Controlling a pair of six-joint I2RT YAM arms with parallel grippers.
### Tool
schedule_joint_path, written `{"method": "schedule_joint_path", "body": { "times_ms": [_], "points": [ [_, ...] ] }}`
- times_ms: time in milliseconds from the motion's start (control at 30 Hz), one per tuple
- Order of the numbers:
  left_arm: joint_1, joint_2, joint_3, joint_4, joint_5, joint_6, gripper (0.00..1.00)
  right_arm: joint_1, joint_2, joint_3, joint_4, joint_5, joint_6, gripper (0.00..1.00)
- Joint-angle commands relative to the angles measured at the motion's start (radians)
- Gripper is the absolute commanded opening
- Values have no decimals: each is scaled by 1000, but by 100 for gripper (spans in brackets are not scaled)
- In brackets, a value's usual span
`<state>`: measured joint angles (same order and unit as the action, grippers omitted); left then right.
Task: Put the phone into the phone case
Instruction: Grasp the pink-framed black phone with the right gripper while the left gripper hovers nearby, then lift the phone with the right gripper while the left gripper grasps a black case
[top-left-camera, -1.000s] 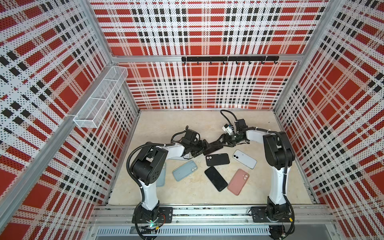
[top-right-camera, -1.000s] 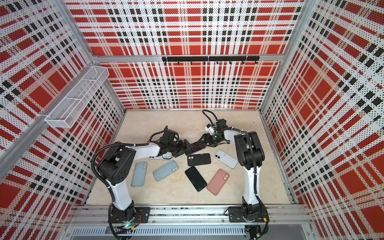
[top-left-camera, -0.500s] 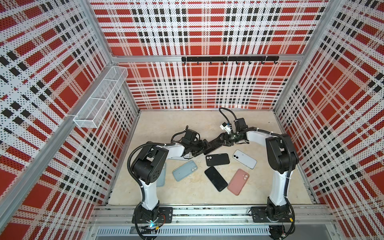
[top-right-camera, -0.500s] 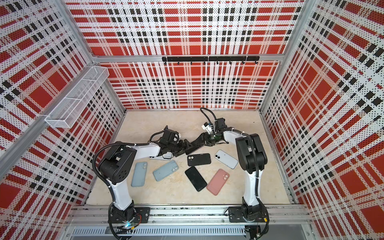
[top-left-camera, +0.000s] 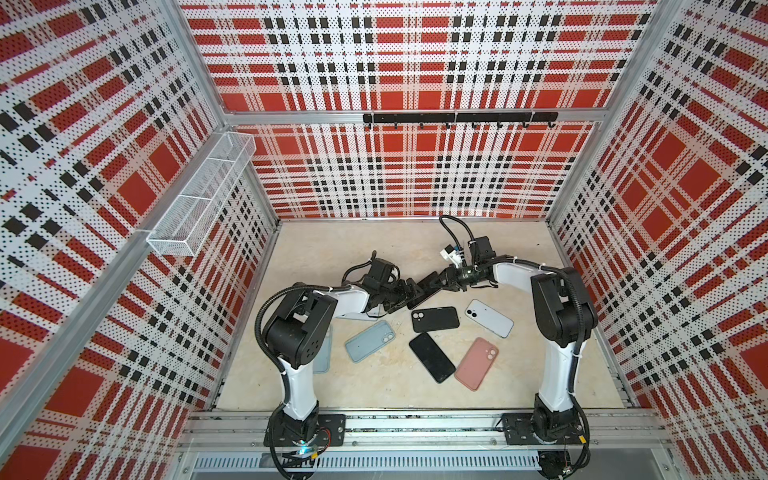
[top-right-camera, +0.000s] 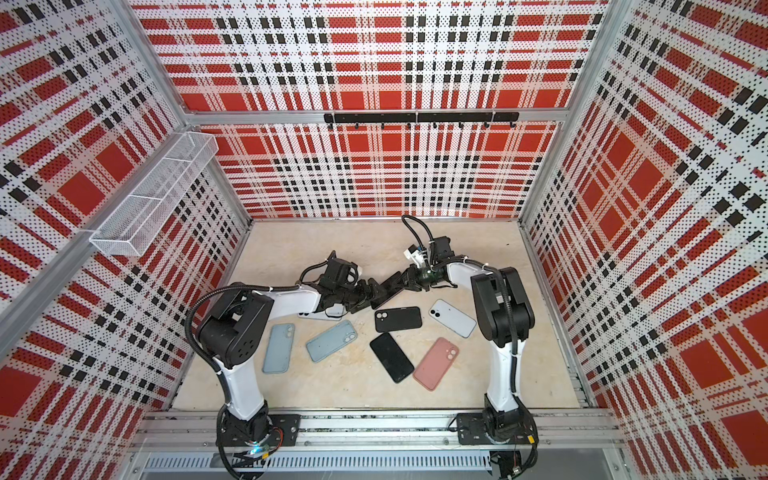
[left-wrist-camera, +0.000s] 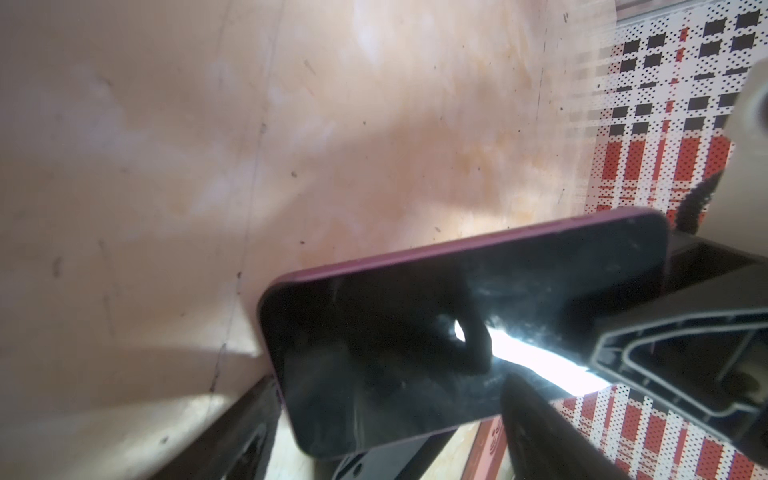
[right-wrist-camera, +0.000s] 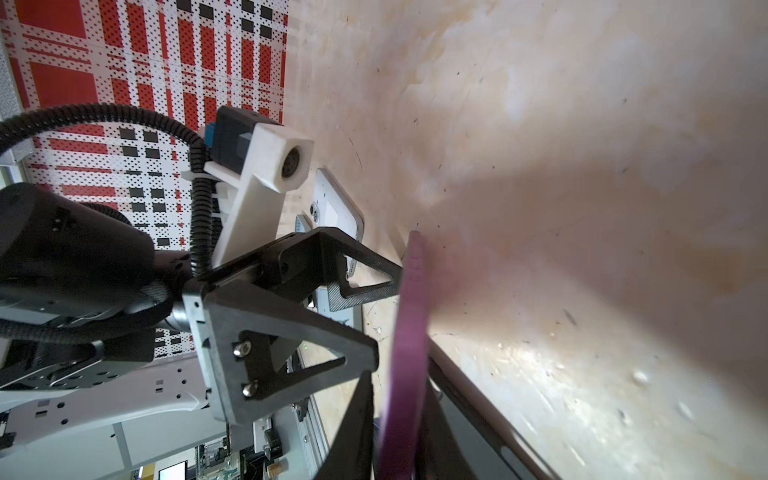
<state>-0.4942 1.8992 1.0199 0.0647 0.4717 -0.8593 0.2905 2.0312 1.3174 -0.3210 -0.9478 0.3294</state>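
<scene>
Holding: the right gripper (top-left-camera: 437, 284) is clamped on one short end of the phone (left-wrist-camera: 457, 332), which shows edge-on between its fingers in the right wrist view.
Phone: dark screen with a plum rim. It hangs between the two grippers, just behind the black case (top-left-camera: 435, 319) (on the back-wall side).
Left gripper (right-wrist-camera: 387, 318): jaws are spread wide and grasp nothing. Both fingertips (right-wrist-camera: 397, 279) point at the screen side of the phone, and one seems to reach the glass (contact is hard to tell).
Right of the black case: a white phone (top-left-camera: 489, 318), lying just beside it.
In front of the black case: a black phone (top-left-camera: 432, 357), screen up, with a pink case (top-left-camera: 476, 363) alongside.
Front-left of the black case: a pale blue case (top-left-camera: 370, 340), flat on the tan floor (top-left-camera: 332, 257).
</scene>
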Motion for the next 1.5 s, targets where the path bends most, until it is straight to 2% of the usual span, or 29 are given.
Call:
{"method": "schedule_joint_path", "body": {
  "times_ms": [0,133,333,567,767,967,1067,1167,1333,1467],
  "points": [
    [6,1,-6,-29,-18,17,85,4,-23,-10,15,4,-10,10],
    [6,-36,4,-54,-35,31,86,-9,-60,-24,29,47,18,0],
    [-8,-116,31,-167,-114,85,86,-46,-177,-92,162,108,109,0],
    [-83,-196,102,-414,-280,223,83,-123,-356,-188,216,247,184,0],
    [-171,-173,213,-596,-454,455,77,-165,-510,-249,138,400,155,0],
    [-239,-84,365,-635,-492,720,73,-194,-636,-263,2,547,128,0],
    [-245,-13,441,-657,-458,822,68,-225,-702,-293,-14,576,132,0],
    [-263,60,510,-692,-442,922,66,-246,-749,-325,-18,577,136,0],
    [-265,159,583,-749,-432,1013,59,-251,-788,-364,-19,559,139,0],
    [-264,207,617,-769,-381,1065,56,-252,-807,-387,-15,558,135,0]
  ]
}}
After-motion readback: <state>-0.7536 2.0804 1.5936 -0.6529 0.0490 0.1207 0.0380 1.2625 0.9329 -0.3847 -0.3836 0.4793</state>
